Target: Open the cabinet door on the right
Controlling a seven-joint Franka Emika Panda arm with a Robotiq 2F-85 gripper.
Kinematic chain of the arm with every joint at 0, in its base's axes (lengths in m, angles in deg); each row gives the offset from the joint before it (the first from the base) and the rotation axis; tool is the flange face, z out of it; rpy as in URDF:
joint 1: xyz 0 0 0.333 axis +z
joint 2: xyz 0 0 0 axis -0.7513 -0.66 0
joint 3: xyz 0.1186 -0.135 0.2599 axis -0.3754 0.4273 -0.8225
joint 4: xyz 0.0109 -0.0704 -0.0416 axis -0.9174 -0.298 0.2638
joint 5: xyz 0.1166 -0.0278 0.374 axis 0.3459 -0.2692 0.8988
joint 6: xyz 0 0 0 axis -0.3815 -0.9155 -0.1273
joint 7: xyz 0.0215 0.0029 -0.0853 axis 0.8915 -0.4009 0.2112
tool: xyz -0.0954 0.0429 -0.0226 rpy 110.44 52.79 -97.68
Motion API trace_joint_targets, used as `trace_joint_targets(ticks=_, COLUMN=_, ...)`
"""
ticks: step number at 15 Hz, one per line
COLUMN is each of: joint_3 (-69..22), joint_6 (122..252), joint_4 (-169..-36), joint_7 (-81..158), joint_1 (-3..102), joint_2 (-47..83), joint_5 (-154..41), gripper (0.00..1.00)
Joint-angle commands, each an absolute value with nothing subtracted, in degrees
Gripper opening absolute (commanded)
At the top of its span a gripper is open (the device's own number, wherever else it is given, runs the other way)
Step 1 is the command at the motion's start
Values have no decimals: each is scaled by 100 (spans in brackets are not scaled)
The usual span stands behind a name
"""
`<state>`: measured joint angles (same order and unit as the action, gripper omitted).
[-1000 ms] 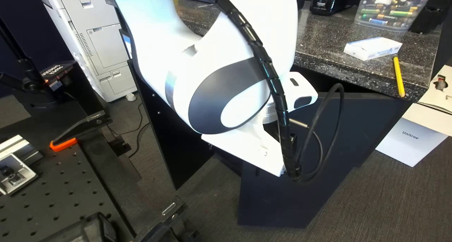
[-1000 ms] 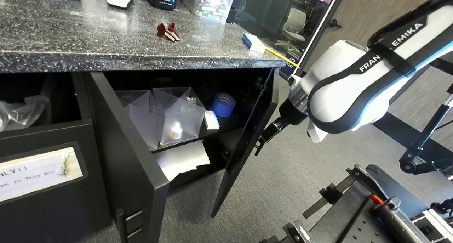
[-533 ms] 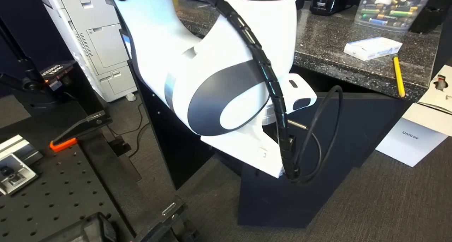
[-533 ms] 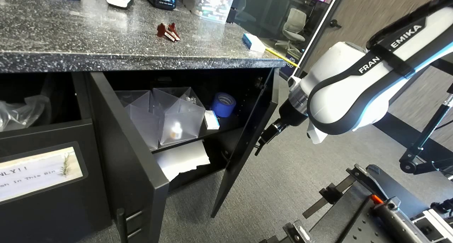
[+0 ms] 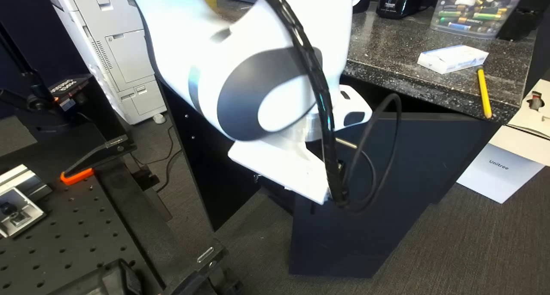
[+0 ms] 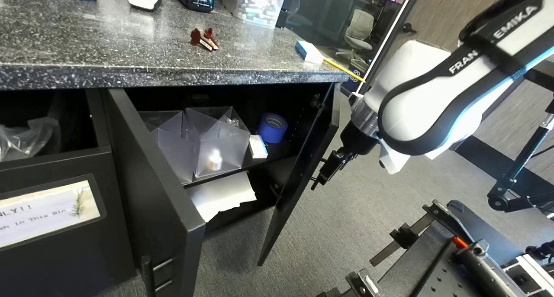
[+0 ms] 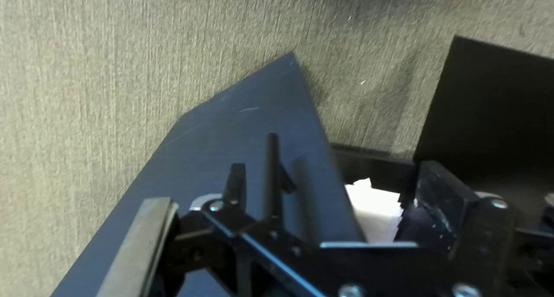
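Note:
The cabinet door on the right, a matte-black panel (image 6: pixel 298 171), stands ajar in both exterior views, swung out from the cabinet (image 6: pixel 52 201). Its outer face (image 7: pixel 225 128) fills the left middle of the wrist view. The door's dark bar handle (image 7: pixel 272 171) rises near its free edge. My gripper (image 7: pixel 337 171) is open, one finger on each side of the view; the handle appears between them, close to the left finger (image 7: pixel 236 184). Whether they touch cannot be told. In an exterior view the gripper (image 6: pixel 318 182) is beside the door's outer face. Elsewhere, the arm hides the fingers.
The other black door (image 6: pixel 151 180) is ajar too, with its own handle (image 6: pixel 149 275). Clear bins (image 6: pixel 220 145), blue tape (image 6: pixel 273 128) and white paper (image 6: pixel 223 195) are inside. The granite-look countertop (image 6: pixel 151 74) overhangs the doors. A black perforated table (image 5: pixel 64 235) stands near the arm.
The arm's wrist has shifted and turned, up and leftward in an exterior view. More of the handle's mounts show beside the gripper. Both doors look unmoved.

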<state>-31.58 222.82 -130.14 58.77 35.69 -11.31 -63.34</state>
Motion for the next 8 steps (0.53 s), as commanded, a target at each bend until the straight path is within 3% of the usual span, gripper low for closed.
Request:
trace_joint_targets(ticks=1, joint_3=-3306, joint_6=20717, joint_4=-13788, joint_7=5508, joint_1=4015, joint_2=107, joint_5=-6037, gripper=100)
trace_joint_targets(ticks=4, joint_3=-3520, joint_6=19253, joint_4=-13998, joint_7=5158, joint_1=4421, joint_2=805, joint_5=-5590, gripper=100)
trace_joint_targets(ticks=5, joint_3=-3333, joint_6=19911, joint_4=-13693, joint_7=5404, joint_1=4375, joint_2=265, joint_5=-5724, gripper=100)
trace_joint_targets(ticks=8, joint_3=-3395, joint_6=19341, joint_4=-13893, joint_7=5207, joint_1=4630, joint_2=724, joint_5=-5568, gripper=100)
